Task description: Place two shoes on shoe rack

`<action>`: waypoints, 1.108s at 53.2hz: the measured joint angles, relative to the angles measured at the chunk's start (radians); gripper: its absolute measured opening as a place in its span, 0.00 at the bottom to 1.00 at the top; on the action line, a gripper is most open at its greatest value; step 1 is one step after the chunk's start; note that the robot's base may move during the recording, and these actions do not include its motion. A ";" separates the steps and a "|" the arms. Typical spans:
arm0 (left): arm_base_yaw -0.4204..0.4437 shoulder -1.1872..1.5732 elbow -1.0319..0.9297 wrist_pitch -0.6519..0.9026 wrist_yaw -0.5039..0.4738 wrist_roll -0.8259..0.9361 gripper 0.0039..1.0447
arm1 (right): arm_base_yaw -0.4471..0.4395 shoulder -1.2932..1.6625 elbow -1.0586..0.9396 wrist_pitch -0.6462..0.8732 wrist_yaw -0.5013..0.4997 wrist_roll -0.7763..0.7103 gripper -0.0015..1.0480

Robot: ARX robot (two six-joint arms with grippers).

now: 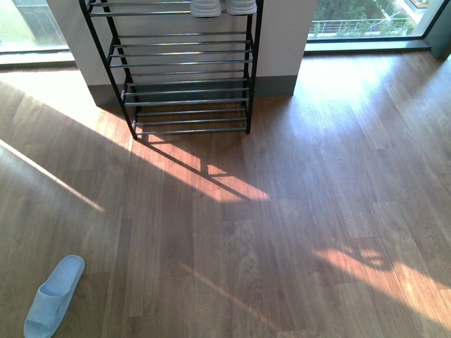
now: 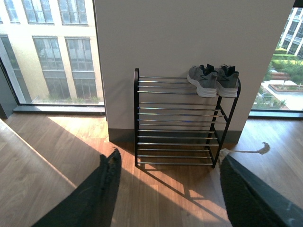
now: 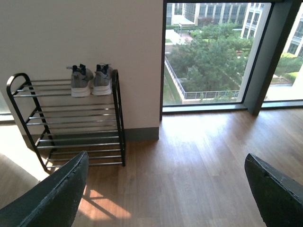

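Shoes (image 2: 213,80) on shoe rack (image 2: 175,120) top tier, right end, side by side; long axes across rods, toes toward wall. Slipper (image 1: 53,296) on floor, well apart. Left claw (image 2: 168,158) and right claw (image 3: 166,158) wide open, empty.

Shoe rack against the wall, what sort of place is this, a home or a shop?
Probably a home or flat: the shoe rack holds one pair of sneakers, a lone slipper lies on the wood floor, and tall windows look onto buildings and trees.
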 joint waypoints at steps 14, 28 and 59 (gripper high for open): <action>0.000 0.000 0.000 0.000 0.003 0.002 0.91 | 0.000 0.000 0.000 0.000 0.002 0.000 0.91; 0.000 0.000 0.000 0.000 0.004 0.002 0.91 | 0.000 0.000 0.000 0.000 0.003 0.000 0.91; 0.000 0.000 0.000 0.000 0.005 0.002 0.91 | 0.000 0.000 0.000 0.000 0.005 0.000 0.91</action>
